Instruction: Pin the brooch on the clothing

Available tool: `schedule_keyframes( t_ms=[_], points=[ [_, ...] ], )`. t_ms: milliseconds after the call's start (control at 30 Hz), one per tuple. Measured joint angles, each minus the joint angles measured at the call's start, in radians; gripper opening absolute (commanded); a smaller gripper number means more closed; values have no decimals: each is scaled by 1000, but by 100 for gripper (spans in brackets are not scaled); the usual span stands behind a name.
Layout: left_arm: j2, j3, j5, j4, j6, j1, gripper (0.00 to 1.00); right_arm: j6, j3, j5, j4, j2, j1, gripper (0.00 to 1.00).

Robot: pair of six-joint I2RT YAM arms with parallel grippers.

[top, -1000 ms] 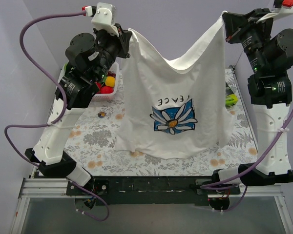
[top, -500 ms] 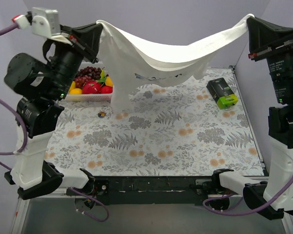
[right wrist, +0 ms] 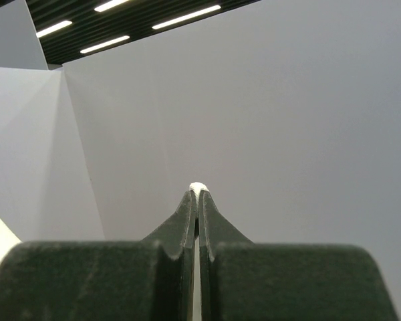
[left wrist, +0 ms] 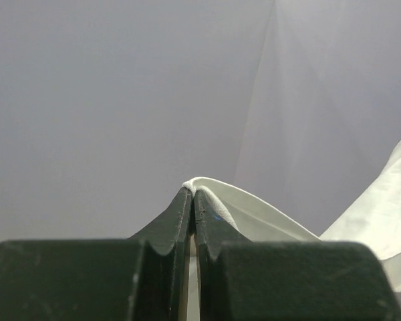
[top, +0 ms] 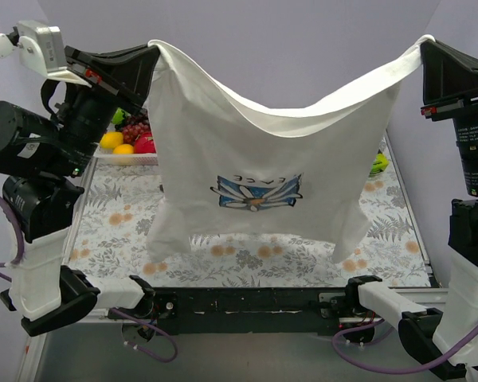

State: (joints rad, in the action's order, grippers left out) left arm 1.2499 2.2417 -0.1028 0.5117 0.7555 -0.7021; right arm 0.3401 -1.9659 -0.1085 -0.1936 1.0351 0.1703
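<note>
Your left end effector [left wrist: 192,194] is clamped shut on one top corner of the white T-shirt [top: 255,143], and your right end effector [right wrist: 198,190] is pinched shut on the opposite corner, both held high. Between them the shirt hangs spread and sagging in the middle, its blue flower logo [top: 257,191] facing the top camera, above the floral-covered desk [top: 103,231]. A tray of fruit [top: 121,143] shows past its left edge and a green box [top: 378,165] past its right.
</note>
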Motion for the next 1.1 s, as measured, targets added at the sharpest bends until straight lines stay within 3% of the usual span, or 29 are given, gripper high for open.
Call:
schedule_keyframes(
  t_ms=[333,600,900,1100],
  points=[
    [71,-44,-87,5,-38,0,0,-29,74,25,4,5,0,1],
    [217,-105,-187,-61,-87,11,0,-64,117,54,18,136,0,1],
    [562,129,-135,-69,-34,222,0,-100,-22,116,30,432,-7,1],
    [615,167,-133,-175,-44,266,0,-101,-80,154,119,495,-13,1]
  ],
)
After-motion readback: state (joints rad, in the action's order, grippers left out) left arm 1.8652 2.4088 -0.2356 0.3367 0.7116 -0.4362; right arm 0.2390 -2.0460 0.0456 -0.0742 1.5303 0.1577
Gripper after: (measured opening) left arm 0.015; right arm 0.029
